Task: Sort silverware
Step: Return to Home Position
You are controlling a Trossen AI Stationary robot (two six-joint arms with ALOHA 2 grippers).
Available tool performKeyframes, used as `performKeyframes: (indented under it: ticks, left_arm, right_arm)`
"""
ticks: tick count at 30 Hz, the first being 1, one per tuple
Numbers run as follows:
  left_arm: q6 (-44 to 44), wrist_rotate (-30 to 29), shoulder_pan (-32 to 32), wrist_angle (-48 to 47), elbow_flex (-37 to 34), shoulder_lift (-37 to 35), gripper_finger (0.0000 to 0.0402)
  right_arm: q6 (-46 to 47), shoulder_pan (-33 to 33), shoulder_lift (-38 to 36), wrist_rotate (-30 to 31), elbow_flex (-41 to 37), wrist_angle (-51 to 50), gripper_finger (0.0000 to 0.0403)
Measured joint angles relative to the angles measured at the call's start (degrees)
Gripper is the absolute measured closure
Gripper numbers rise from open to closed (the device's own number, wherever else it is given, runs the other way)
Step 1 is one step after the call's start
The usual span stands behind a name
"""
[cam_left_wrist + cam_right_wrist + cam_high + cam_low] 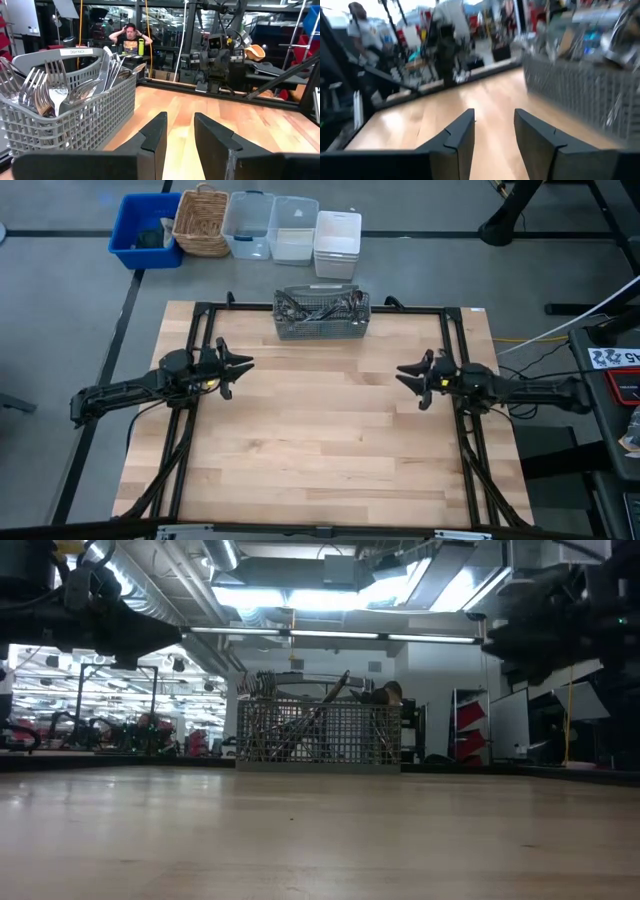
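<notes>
**Right arm moving, basket loaded**

Left side: the left gripper (240, 368) hangs well above the table (320, 465) and points inward. Its jaws are apart with nothing between them. Its wrist view looks past bare fingers (152, 137) toward the basket. This reads as a rest pose, clear of the middle.

Centre, far edge: the grey mesh basket (322, 320) stands upright, midway between the arms, likely so either can reach it. The silverware (55, 90) stands packed inside it. Fork tines point up at the near end and blades and handles lean behind them. Which piece sits in which compartment I cannot tell. No loose piece shows on the wood, so the sorting looks done.

Right side: the right gripper (407, 376) mirrors the left. Its jaws are apart and empty, and it is well apart from the basket.
</notes>
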Motion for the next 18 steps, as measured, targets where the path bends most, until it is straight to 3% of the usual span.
performKeyframes:
  ticks: [8,13,18]
  left_arm:
    - [-1.1,0.0,0.0,-2.6,0.0,0.0,0.0315]
    - [-7.2,0.0,0.0,-5.4,0.0,0.0,0.0315]
    - [-7.6,-0.1,0.0,-5.5,0.0,0.1,0.0315]
  right_arm:
    - [3.8,-0.8,0.0,-3.8,0.0,-13.7,0.0262]
    - [3.7,-0.8,0.7,-5.1,0.0,-14.8,0.0262]
    - [3.7,-0.8,0.7,-5.3,0.0,-15.1,0.0262]
